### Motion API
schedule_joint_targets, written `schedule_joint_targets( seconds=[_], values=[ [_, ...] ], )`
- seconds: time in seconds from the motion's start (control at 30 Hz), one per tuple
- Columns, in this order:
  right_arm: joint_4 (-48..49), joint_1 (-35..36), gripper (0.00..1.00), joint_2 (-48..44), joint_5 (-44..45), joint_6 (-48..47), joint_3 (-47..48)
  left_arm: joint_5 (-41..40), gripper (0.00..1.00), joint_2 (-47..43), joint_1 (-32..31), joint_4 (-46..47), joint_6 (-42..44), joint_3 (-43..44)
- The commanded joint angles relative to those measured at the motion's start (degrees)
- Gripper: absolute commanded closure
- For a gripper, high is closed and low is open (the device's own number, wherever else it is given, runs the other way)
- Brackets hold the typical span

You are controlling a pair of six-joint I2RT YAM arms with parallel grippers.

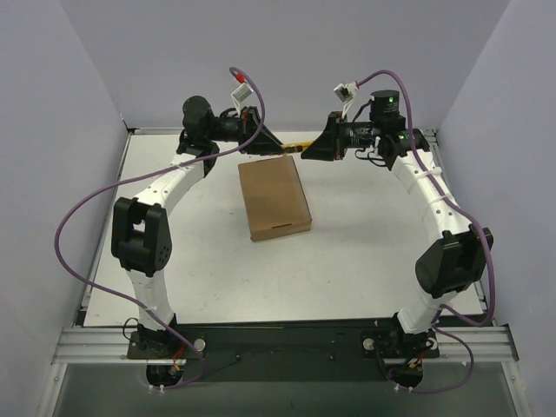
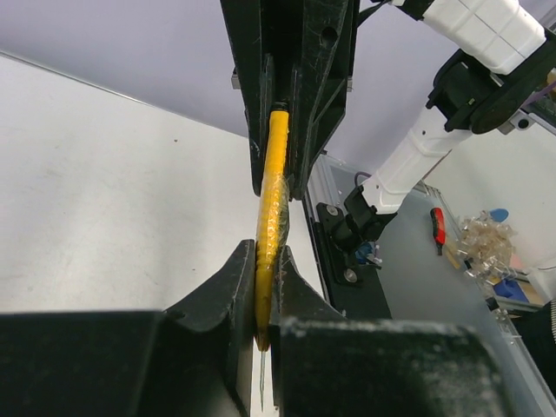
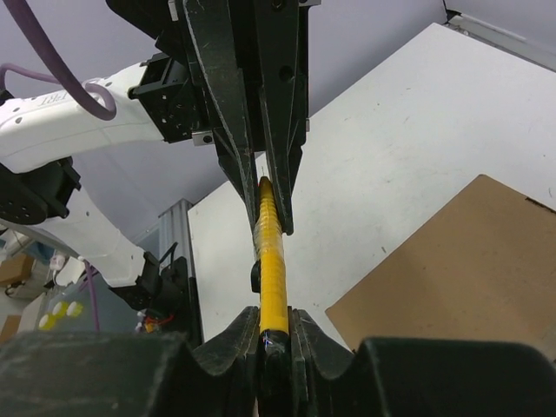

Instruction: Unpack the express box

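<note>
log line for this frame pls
left gripper: shut on knife | right gripper: shut on same knife | knife: aloft between both arms, near box's far edge | box: closed, flat on table, untouched

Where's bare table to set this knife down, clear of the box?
Bare table opens between the express box and the right arm; a narrower patch between box and left arm; another from box to bases. Crowded at its far end, where left gripper and right gripper pinch the knife.
</note>
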Motion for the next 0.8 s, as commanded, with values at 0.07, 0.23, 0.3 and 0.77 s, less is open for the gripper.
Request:
schedule_joint_targets(
  seconds=[0.07,0.23,0.3,0.77],
  values=[
    [-9.87,-0.33,1.0,-1.34,5.25,-20.0,7.18,-7.66,0.67,-2.89,2.07,-39.45,34.21,4.04],
    [-26.94,0.46,1.0,-0.81,12.91,-40.82,11.95,-19.56,0.49,-3.33,0.31,-83.16,79.19,21.29],
    [-29.58,1.25,1.0,-1.25,14.84,-46.71,12.31,-20.8,0.46,-4.91,0.49,-86.61,83.26,20.78],
    [-33.28,10.48,1.0,-0.38,20.65,-55.61,15.2,-21.34,0.42,-10.63,-3.47,-75.99,85.83,8.82]
  ],
)
